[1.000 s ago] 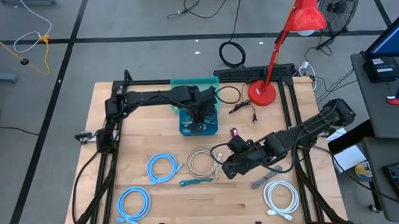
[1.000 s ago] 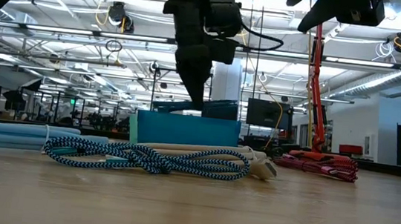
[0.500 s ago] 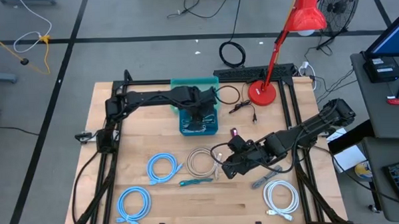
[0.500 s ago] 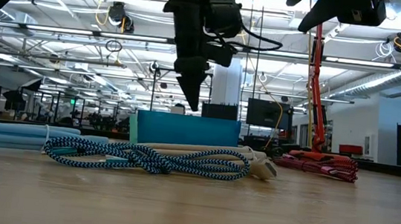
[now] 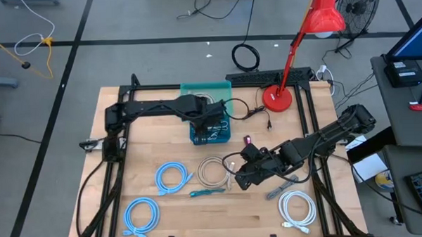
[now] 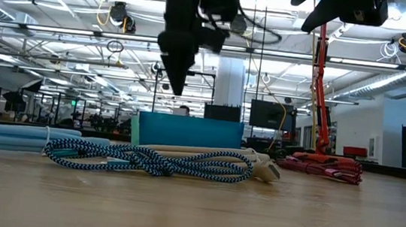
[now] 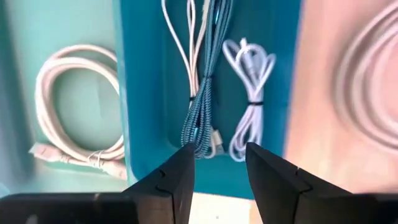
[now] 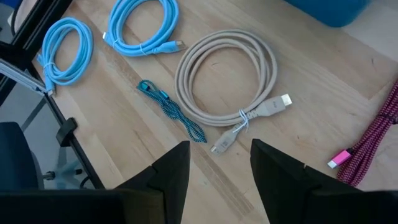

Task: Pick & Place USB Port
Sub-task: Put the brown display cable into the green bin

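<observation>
Two dark robot arms work over a wooden table [image 5: 163, 152] seen from above. At the far left of the table, at about 7 o'clock, lies a light blue coiled cable [image 5: 141, 214]; a second light blue coil [image 5: 172, 177] sits just up and to the right of it. Toward 12 o'clock, the left gripper [image 5: 212, 118] hangs over a teal bin [image 5: 210, 137]. Its two fingers [image 7: 174, 180] stand apart and hold nothing. Directly beneath them, inside the bin, a blue braided USB cable [image 7: 204, 112] lies bundled beside a thin white cable [image 7: 249, 106]. A separate lighter compartment next to it holds a white coiled cable [image 7: 71, 118].

Near the table's centre lies a beige coiled cable [image 5: 211, 171], with a small teal braided cable [image 5: 208, 192] just below it at 6 o'clock.

To the right, the right gripper [image 5: 243, 179] hovers above the table near the beige coil, its fingers [image 8: 174, 171] apart and empty. At 5 o'clock rests a white coiled cable [image 5: 297, 208]. A red desk lamp [image 5: 280, 95] stands at 1 o'clock.
</observation>
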